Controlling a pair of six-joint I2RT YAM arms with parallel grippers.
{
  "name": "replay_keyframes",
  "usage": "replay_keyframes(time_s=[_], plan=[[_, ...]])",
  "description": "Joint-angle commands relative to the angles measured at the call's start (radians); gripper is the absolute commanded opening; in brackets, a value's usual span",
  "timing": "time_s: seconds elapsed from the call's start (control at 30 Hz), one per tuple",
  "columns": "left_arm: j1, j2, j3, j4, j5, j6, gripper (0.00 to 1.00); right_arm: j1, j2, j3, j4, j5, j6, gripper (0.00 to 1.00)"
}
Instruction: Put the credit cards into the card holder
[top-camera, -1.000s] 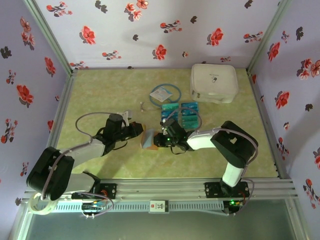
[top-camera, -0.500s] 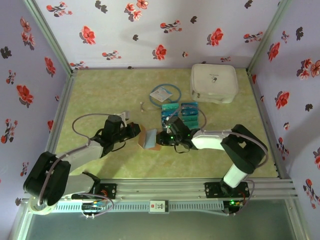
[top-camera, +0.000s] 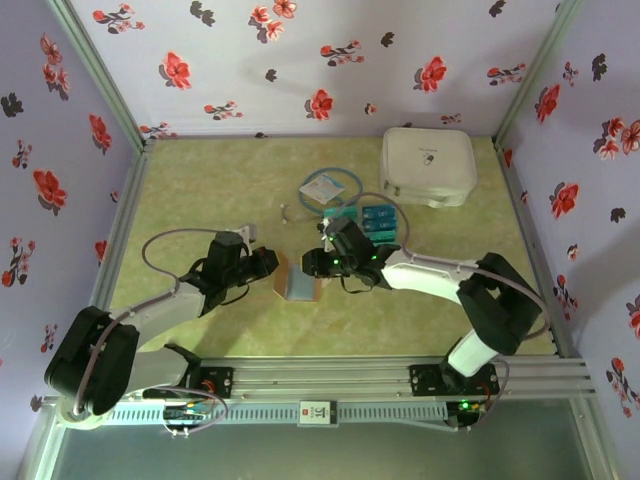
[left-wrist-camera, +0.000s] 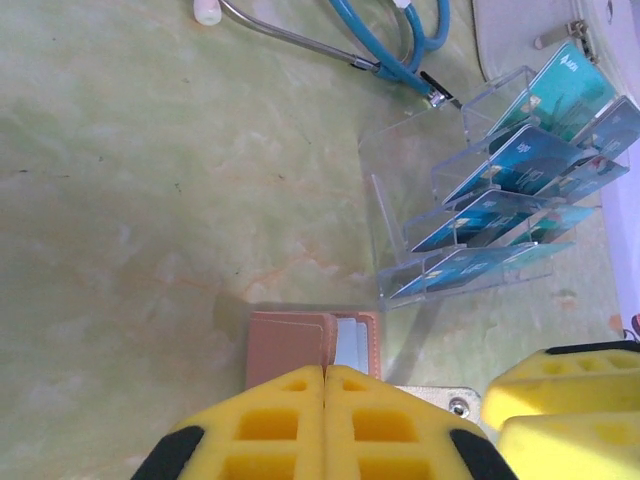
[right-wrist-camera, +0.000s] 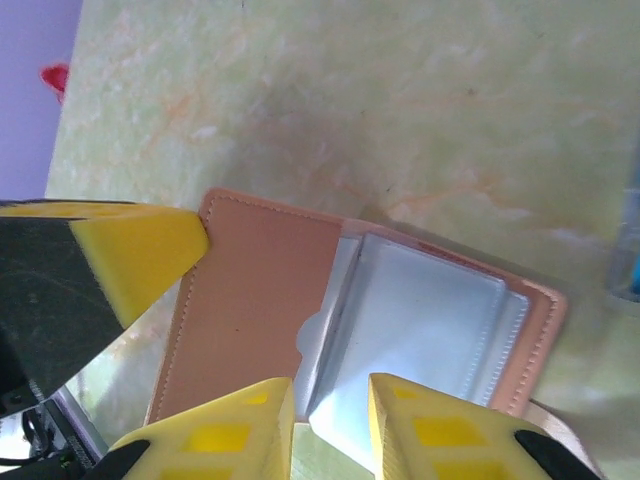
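The card holder (top-camera: 297, 287) lies open on the green table (top-camera: 190, 190) with its brown panel raised, a little in front of the middle, between the two grippers. In the right wrist view its brown leather panel is on the left and its clear plastic pocket on the right, and the stitched border is visible all around. The left gripper (left-wrist-camera: 325, 375) has its yellow fingers pressed together with nothing between them, and one pad touches the outer edge of the brown panel. The right gripper (right-wrist-camera: 330, 390) stands at the opposite long edge, on the side of the clear pocket. Its fingers (right-wrist-camera: 250, 425) are a little apart with a narrow gap. A corner of the clear pocket reaches toward this gap, but it is not possible to tell if it touches the pads. The credit cards (left-wrist-camera: 520, 165), blue and teal, stand tilted in the steps of a clear stand (left-wrist-camera: 400, 190), which is near the far edge of the card holder but apart from it. Behind the stand lie a blue tube (left-wrist-camera: 385, 45) and a pale blue packet (top-camera: 322, 190), and the white case (top-camera: 428, 165) is at the far right corner. The table to the left of the card holder is bare up to the wall, and also a strip on the near side.
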Motion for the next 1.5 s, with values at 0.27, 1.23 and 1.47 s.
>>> replay_keyframes(time_s=[0.27, 1.23, 1.47], plan=[[0.010, -0.018, 0.035, -0.218, -0.134, 0.147, 0.24, 0.010, 0.118, -0.048, 0.053, 0.017, 0.003, 0.21], [-0.085, 0.209, 0.300, -0.581, -0.441, 0.312, 0.54, 0.005, 0.127, -0.130, 0.143, 0.012, 0.076, 0.22], [-0.085, 0.059, 0.350, -0.576, -0.260, 0.215, 0.61, 0.005, 0.099, -0.112, 0.124, 0.013, 0.076, 0.22]])
